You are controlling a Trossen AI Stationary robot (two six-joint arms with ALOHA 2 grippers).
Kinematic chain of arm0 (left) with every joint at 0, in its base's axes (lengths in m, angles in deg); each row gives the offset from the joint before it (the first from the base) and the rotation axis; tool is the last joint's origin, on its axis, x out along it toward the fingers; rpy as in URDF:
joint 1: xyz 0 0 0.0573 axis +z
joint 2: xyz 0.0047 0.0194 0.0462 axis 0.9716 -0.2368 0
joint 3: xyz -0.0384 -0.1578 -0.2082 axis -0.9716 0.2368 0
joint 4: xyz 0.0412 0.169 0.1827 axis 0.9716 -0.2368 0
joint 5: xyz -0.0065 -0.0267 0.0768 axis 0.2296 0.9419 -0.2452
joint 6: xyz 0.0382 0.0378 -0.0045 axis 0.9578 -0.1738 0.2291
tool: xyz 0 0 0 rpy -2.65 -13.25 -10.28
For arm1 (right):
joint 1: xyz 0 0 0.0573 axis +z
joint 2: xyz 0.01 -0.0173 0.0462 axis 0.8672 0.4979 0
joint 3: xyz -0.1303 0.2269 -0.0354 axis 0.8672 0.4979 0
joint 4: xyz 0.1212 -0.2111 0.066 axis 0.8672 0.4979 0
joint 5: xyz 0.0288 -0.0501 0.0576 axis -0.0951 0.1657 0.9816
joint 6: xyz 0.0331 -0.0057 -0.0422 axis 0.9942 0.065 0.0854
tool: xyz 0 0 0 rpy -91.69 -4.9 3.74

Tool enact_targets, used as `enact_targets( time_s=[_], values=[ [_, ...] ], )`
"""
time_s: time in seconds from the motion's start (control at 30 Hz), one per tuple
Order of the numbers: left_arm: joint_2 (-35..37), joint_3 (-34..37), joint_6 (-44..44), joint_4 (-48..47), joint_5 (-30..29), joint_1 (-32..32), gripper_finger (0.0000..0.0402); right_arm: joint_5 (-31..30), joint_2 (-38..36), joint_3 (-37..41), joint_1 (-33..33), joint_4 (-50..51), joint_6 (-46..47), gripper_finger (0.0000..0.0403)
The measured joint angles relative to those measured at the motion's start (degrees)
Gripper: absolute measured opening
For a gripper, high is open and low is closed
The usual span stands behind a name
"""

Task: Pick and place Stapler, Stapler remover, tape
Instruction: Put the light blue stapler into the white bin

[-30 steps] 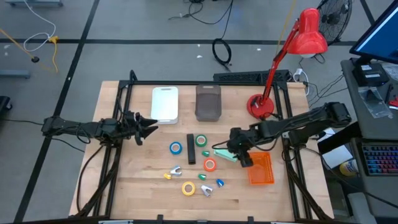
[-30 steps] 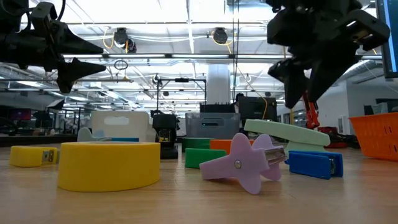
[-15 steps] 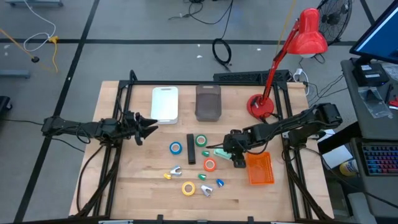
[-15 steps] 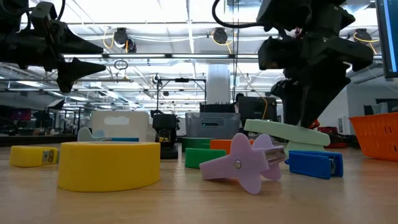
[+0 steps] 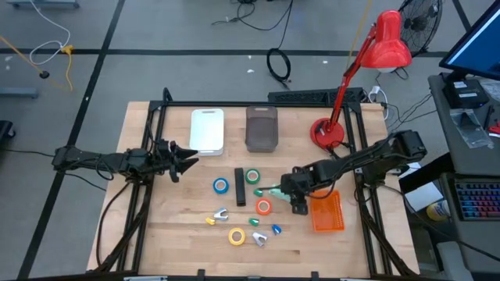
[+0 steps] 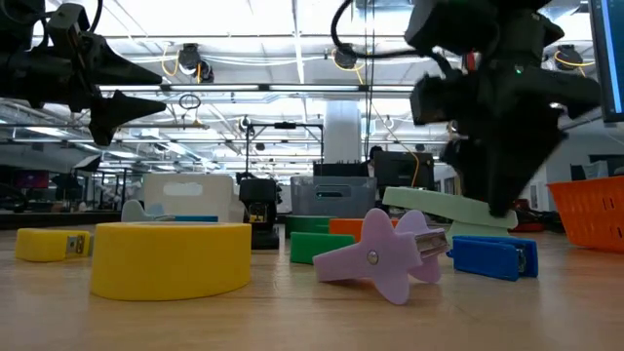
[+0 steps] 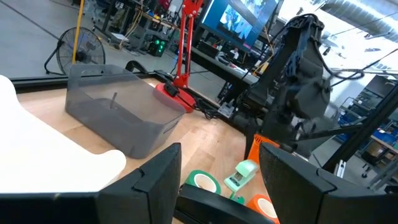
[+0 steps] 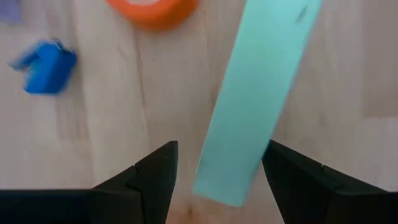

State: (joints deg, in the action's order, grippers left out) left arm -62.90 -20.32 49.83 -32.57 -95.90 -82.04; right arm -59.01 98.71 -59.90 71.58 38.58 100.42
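A mint-green stapler [image 8: 261,99] lies flat on the table right of centre [image 5: 271,190]. My right gripper [image 8: 221,149] points steeply down over one end of it, open, with a finger on either side of that end and a gap to each. A black stapler [image 5: 240,187] lies among the blue [image 5: 221,186], green [image 5: 252,176], orange [image 5: 263,207] and yellow [image 5: 237,236] tape rolls. Small claw-shaped stapler removers [image 5: 221,215] [image 5: 276,229] are scattered near the table's front. My left gripper [image 5: 183,161] waits open and level above the table's left side.
An orange basket [image 5: 326,212] stands right beside my right gripper, toward the table's right edge. A white tray [image 5: 207,130] and a grey bin [image 5: 262,127] sit at the back. A red desk lamp [image 5: 328,133] rises at the back right.
My right gripper has come down toward the mint-green stapler, shifting a little toward the table's left edge, and its wrist has rolled, so that its fingers now straddle the stapler's end. The stapler has stayed where it was.
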Motion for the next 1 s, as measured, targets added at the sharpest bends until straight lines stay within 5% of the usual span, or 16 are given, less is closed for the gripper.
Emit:
enact_targets(
  time_s=[0.33,0.73,1.0],
  values=[
    [0.0,0.0,-0.5,0.2,0.0,0.0,0.0216,-2.9,4.6,0.0,1.1,-1.6,3.8,0.022],
    [0.0,0.0,-0.8,0.3,0.0,0.0,0.0216,-3.2,4.6,-0.1,1.0,-0.9,5.4,0.0124],
    [0.0,0.0,-6.7,0.4,0.0,0.0,0.0216,-3.2,4.0,0.0,1.0,-0.5,5.1,0.0123]
  ],
)
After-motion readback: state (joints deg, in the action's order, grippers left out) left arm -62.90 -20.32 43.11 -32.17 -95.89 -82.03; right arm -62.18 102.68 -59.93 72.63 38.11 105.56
